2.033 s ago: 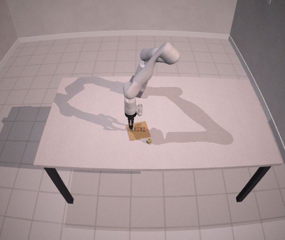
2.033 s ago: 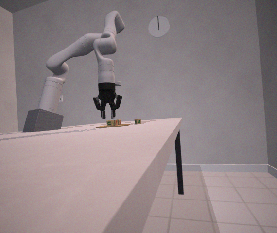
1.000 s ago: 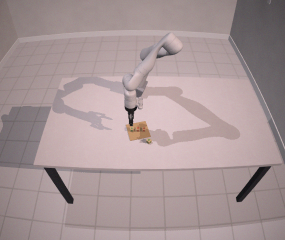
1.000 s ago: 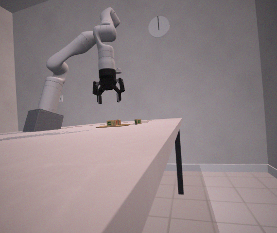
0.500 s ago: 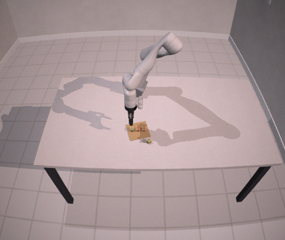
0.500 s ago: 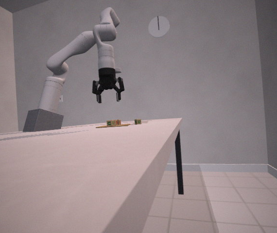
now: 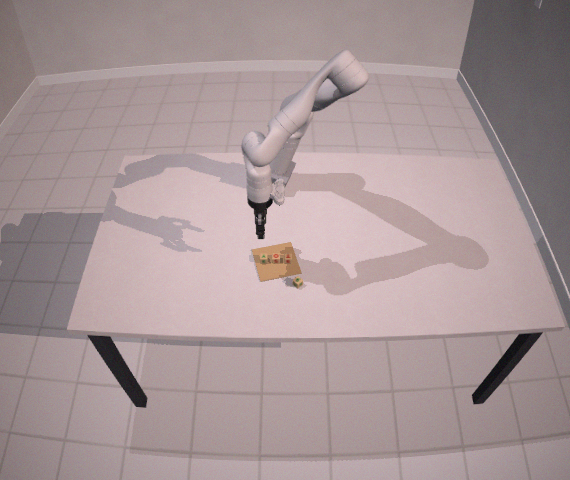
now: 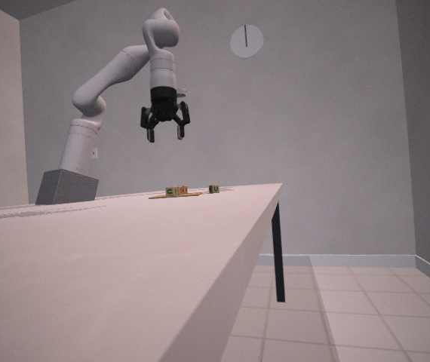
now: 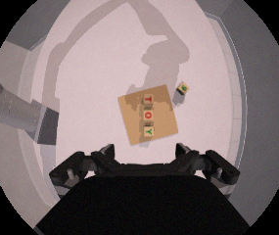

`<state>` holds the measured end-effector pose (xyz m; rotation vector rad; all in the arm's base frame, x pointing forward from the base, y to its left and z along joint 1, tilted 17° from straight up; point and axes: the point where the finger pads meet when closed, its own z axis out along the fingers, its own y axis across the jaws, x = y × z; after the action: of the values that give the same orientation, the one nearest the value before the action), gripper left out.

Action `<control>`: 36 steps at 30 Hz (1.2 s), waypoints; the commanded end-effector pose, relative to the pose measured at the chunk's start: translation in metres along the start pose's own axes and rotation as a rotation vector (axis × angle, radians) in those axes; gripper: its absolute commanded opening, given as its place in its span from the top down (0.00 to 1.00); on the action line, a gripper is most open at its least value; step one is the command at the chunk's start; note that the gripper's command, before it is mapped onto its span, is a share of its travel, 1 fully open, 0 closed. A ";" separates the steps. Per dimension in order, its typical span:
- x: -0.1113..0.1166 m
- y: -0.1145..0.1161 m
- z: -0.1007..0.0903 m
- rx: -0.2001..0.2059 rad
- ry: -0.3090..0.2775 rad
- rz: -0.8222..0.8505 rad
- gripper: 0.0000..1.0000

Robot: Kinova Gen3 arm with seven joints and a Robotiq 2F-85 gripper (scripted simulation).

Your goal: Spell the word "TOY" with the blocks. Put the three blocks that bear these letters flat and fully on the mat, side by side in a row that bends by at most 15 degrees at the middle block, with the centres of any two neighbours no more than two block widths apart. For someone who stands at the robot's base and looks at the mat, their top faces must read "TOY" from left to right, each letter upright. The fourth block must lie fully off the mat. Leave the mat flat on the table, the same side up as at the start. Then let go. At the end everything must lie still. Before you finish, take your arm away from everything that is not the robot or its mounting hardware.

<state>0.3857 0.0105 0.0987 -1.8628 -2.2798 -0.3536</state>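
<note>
A white table [image 7: 171,289] holds a tan mat [image 7: 277,268] near its middle. Three letter blocks [image 7: 275,258] sit in a tight row across the mat's middle, reading T, O, Y in the wrist view. The gripper [image 8: 164,133] hangs high above, fingers spread wide, holding nothing. The fourth block [image 7: 298,282] lies off the mat, just beside its near right corner.

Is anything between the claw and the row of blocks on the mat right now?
Nothing visible. The open, empty claw hangs high over the table, with only air between it and the three blocks in a row on the mat. The fourth block sits off the mat, beside its corner.
</note>
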 end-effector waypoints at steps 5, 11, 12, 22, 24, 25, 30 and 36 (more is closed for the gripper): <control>0.003 0.006 -0.028 -0.022 0.000 -0.010 0.00; 0.003 0.006 -0.031 -0.022 0.000 -0.010 0.00; 0.003 0.006 -0.031 -0.022 0.000 -0.010 0.00; 0.003 0.006 -0.031 -0.022 0.000 -0.010 0.00; 0.003 0.006 -0.031 -0.022 0.000 -0.010 0.00; 0.003 0.006 -0.031 -0.022 0.000 -0.010 0.00; 0.003 0.006 -0.031 -0.022 0.000 -0.010 0.00; 0.003 0.006 -0.031 -0.022 0.000 -0.010 0.00</control>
<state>0.3907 0.0055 0.1289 -1.8611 -2.2944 -0.3803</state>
